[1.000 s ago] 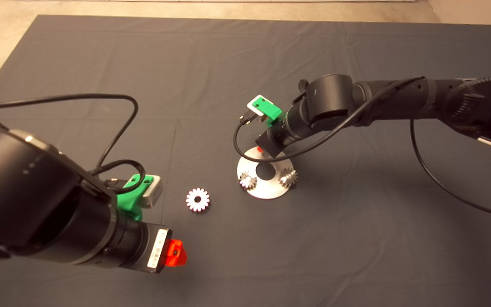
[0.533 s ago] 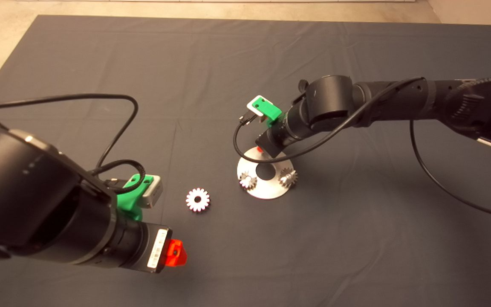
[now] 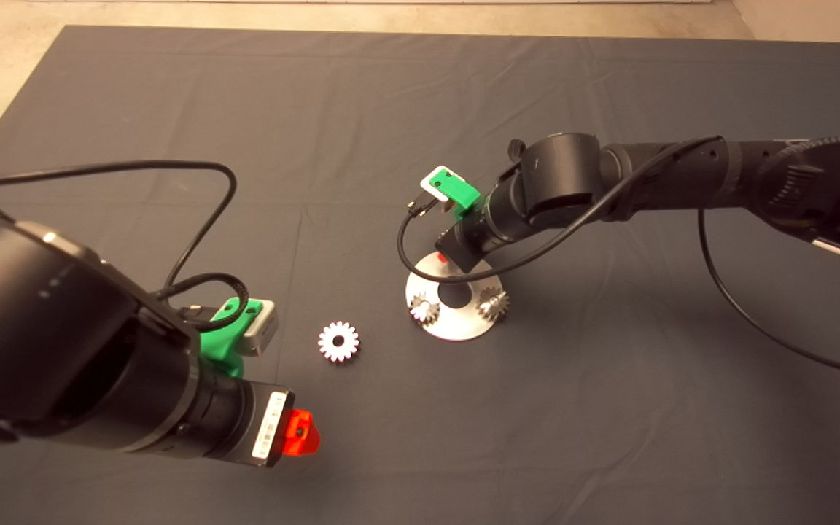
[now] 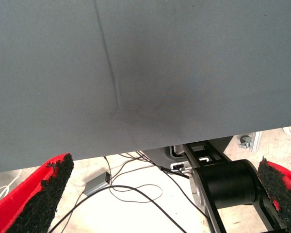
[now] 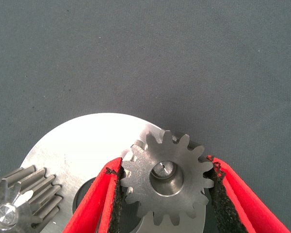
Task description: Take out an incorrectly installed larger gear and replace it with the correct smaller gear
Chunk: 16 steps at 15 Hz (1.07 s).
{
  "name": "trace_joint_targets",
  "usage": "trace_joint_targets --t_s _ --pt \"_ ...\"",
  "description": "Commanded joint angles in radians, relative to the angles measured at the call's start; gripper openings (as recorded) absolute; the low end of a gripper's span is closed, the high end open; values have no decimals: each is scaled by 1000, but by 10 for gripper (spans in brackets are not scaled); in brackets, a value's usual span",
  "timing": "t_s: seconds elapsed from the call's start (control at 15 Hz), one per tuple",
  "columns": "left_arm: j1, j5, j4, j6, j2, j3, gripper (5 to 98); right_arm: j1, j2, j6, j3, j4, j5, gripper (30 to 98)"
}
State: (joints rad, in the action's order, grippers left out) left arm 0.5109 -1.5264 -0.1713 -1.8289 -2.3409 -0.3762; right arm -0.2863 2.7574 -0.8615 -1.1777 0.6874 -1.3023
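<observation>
The larger gear (image 3: 338, 341), bright silver-white, lies flat on the mat left of a round silver plate (image 3: 456, 327). Two shiny small gears (image 3: 424, 311) (image 3: 493, 302) stand on the plate's near half. My right gripper (image 3: 443, 257) is low over the plate's far edge. In the right wrist view its red fingers (image 5: 94, 204) close on both sides of the smaller gear (image 5: 167, 182), pads touching its teeth, over the plate's rim (image 5: 87, 141). My left gripper (image 3: 297, 432) waits at the lower left, open and empty (image 4: 165, 162).
The dark mat (image 3: 391, 109) has bare room all round the plate. Black cables (image 3: 420, 240) loop from both wrists. The left wrist view shows the mat's edge with floor, cables and a black frame part (image 4: 228, 184) beyond it.
My right arm has sunk slightly toward the plate. The larger gear, the plate's two gears and my left arm have not moved.
</observation>
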Motion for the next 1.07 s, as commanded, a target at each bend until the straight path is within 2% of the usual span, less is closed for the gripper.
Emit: trace_joint_targets --t_s 0.0,1.0 --pt "20 -132 18 -7 -1 19 982 -21 7 -1 8 20 3 410" --pt "20 -132 18 -7 -2 19 982 -19 6 -1 9 20 2 414"
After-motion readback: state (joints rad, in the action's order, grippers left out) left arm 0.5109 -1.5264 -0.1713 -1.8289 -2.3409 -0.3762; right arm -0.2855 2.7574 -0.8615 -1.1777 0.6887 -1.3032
